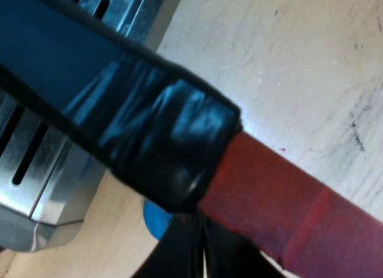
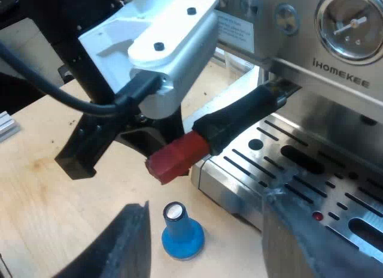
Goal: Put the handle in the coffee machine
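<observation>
Right wrist view: the steel espresso machine rises behind its slotted drip tray, whose corner juts over the pale wooden counter. The left gripper reaches in low at the red end of the handle; whether it has hold cannot be told. The handle's dark, tape-wrapped shaft slants up under the machine's front. The right gripper is spread wide, holding nothing, above the blue tamper standing upright near the tray.

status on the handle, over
Right gripper open near blue tamper. Left gripper at red end of handle. Handle reaches espresso machine's front, over drip tray. Tamper stands clear.
</observation>
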Controlling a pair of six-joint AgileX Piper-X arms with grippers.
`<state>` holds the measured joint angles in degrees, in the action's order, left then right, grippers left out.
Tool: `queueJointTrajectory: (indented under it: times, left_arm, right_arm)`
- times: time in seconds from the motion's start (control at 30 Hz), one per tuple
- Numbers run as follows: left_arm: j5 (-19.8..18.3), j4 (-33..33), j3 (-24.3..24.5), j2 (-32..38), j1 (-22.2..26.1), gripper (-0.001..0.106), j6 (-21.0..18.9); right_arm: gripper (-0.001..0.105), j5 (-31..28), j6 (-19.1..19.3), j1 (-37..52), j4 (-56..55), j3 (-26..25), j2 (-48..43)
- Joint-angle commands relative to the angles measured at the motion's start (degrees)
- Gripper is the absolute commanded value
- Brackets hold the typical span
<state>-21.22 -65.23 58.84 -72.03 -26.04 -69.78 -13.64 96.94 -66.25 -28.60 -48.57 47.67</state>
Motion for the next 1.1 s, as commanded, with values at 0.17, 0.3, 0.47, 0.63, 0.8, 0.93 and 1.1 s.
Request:
queueJointTrajectory:
  times: [0.17, 0.3, 0.47, 0.63, 0.8, 0.93, 1.1]
  left_arm:
    - [-23.8, 8.8, 1.3, 0.6, -2.9, 0.001, -0.8]
    - [-25.4, 9.7, 1.4, 0.6, -2.9, 0.001, -1.2]
    - [-25.5, 10.3, 1.4, 0.6, -2.9, 0.001, -1.1]
    - [-23.6, 9.9, 1.4, 0.6, -2.4, 0.001, -1.1]
    - [-22.6, 8.7, 1.4, 0.6, -0.6, 0.001, -1.1]
    - [-22.3, 8.2, 1.4, 0.6, 2.5, 0.001, -0.7]
    - [-22.0, 6.5, 1.4, 0.6, 6.8, 0.001, -0.7]
  right_arm:
    - [0.045, 0.7, 0.3, -0.1, -0.2, -0.6, -0.3]
    - [0.045, 0.7, -0.1, -0.1, -0.2, -0.6, -0.3]
    - [0.045, 0.7, -0.8, -0.1, -0.2, -0.6, -0.3]
    - [0.045, 0.7, -0.8, -0.1, -0.2, -0.6, -0.3]
    - [0.045, 0.7, -0.8, -0.1, -0.2, -0.6, -0.3]
    - [0.045, 0.7, -0.8, -0.1, -0.3, -0.6, -0.3]
    - [0.045, 0.7, -0.8, -0.1, -0.3, -0.6, -0.3]
